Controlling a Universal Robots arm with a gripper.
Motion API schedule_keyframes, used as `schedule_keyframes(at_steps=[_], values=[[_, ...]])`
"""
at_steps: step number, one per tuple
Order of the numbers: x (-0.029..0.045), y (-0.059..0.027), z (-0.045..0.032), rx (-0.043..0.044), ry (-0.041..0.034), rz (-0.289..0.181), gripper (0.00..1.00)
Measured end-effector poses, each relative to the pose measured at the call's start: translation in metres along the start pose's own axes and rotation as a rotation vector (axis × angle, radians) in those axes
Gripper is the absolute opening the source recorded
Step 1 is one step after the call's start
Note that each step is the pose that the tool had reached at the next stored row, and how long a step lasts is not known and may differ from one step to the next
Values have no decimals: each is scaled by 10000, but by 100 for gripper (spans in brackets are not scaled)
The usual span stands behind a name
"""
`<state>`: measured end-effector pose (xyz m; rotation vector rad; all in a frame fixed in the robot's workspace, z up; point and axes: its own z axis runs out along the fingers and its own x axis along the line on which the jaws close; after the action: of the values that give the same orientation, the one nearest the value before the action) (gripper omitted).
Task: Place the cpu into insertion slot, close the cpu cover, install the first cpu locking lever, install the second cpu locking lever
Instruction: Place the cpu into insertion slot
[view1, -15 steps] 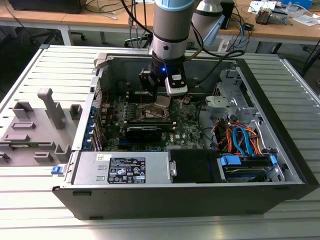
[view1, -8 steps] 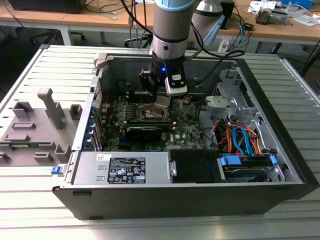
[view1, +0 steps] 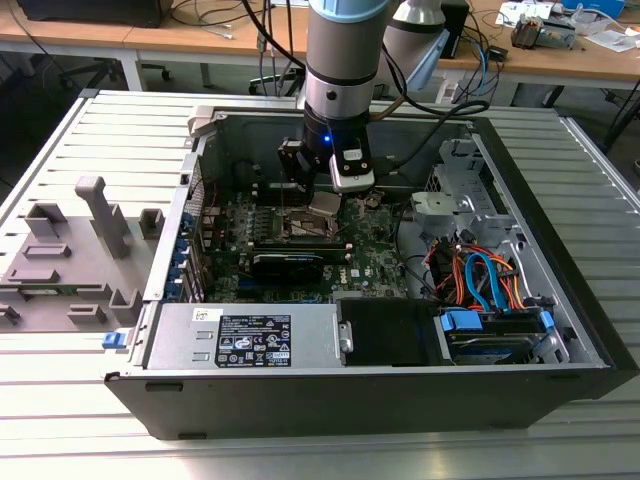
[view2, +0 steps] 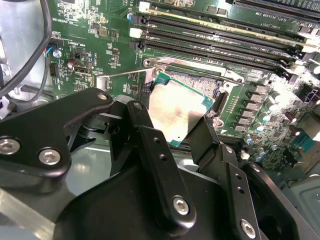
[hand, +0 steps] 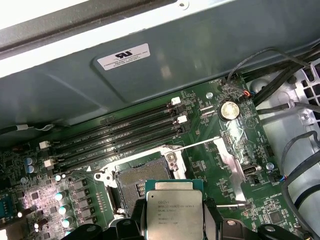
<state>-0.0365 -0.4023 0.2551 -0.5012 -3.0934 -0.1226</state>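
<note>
Pincer (view2: 172, 117) clamped on the chip (hand: 174, 207), hanging just above the open socket (hand: 133, 177). The chip isn't seated, and none of the four steps is finished.

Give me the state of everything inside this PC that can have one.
cpu, gripped, held above the slot, not seated.
gripper, shut on the cpu.
insertion slot, uncovered and empty.
cpu cover, swung open beside the slot.
locking lever, unlatched.
memory slots, one filled, the others empty.
computer case, side open.
</note>
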Motion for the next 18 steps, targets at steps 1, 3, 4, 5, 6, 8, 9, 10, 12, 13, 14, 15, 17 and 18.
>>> schedule_keyframes(at_steps=[1,3,4,5,6,8,9,10,12,13,14,15,17,18], values=[[0,0,0,-1,-1,11,55],[0,0,0,-1,-1,22,55],[0,0,0,-1,-2,28,55],[0,0,0,0,-2,35,55],[0,0,0,-1,-3,44,55],[0,0,0,-2,-5,68,55],[0,0,0,-1,-6,76,55],[0,0,0,-1,-6,81,55],[0,0,0,-2,-7,96,55],[0,0,0,-2,-8,107,55],[0,0,0,-2,-9,116,55],[0,0,0,-2,-9,122,55],[0,0,0,-2,-10,135,55],[0,0,0,-2,-11,142,55]])
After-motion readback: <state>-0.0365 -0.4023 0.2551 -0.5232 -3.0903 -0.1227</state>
